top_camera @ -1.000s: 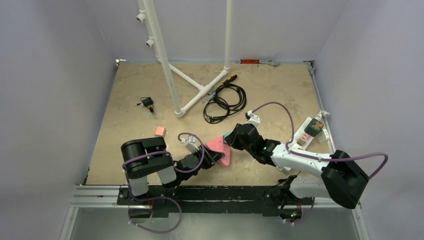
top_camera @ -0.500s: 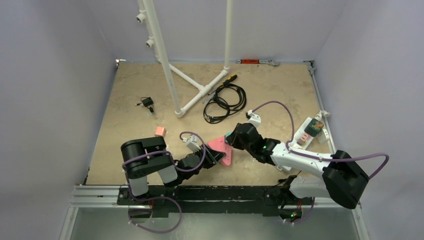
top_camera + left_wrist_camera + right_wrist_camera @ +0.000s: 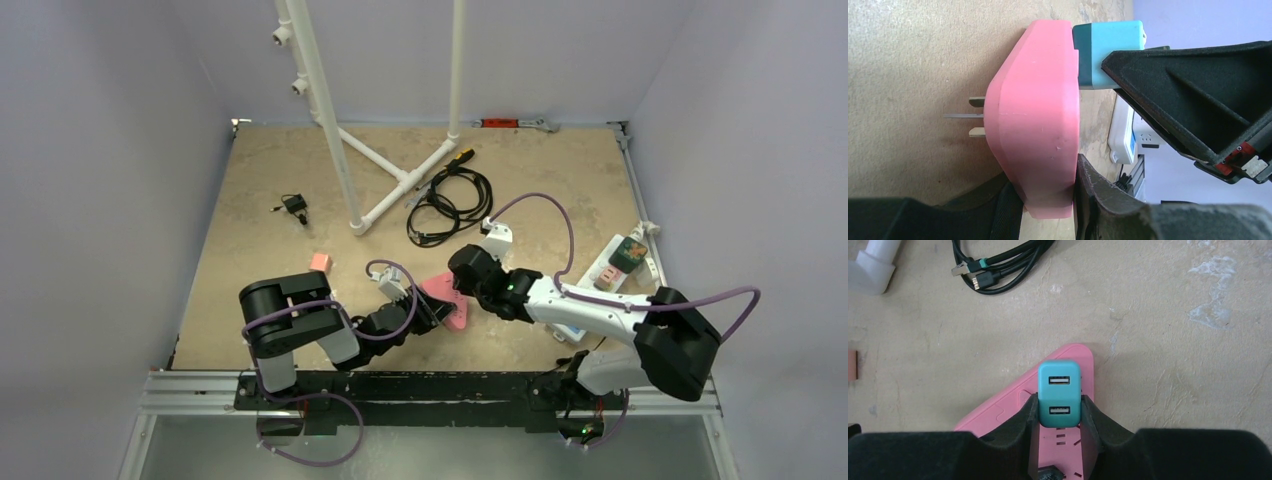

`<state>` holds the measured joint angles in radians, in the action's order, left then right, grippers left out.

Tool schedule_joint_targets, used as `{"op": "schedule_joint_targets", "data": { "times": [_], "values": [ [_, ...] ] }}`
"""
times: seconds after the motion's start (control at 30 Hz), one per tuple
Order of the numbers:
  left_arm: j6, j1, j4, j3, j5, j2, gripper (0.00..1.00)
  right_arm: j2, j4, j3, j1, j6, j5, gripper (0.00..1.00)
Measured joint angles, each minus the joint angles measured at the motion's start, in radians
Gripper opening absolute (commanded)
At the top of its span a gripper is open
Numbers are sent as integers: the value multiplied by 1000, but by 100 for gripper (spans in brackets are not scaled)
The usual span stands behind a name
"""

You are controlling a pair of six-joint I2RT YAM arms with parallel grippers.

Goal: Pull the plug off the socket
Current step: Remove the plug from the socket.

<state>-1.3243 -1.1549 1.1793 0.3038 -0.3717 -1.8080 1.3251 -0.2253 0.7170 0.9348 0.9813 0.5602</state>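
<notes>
The teal USB charger plug (image 3: 1059, 390) sits seated in the pink socket adapter (image 3: 1033, 115), its body flush against the pink face with no gap that I can see, near the front middle of the table (image 3: 260, 200). The right gripper (image 3: 1059, 407) is clamped on the plug's two sides, and the left gripper (image 3: 1048, 200) pinches the adapter's lower end, whose own metal prongs (image 3: 973, 116) jut out the far side. A black cable coil (image 3: 998, 265) lies beyond, well apart. By my reading both grips are set and the pull itself is not yet done. Next, the right arm should draw straight back along the plug's pins while the left braces the adapter, without twisting.
</notes>
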Motion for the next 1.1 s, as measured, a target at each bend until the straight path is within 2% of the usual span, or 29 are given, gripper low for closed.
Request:
{"op": "schedule_joint_targets", "data": {
  "times": [0.4,0.87,1.1],
  "values": [
    [3,2,-10,9,1,0,0,-12,5,-8,-2,-9,2,0],
    [4,2,-10,8,-3,1,0,-129,241,-185,-185,-69,-317,0],
    [2,3,-9,6,-5,1,0,-130,264,-196,-203,-80,-355,0]
  ]
}}
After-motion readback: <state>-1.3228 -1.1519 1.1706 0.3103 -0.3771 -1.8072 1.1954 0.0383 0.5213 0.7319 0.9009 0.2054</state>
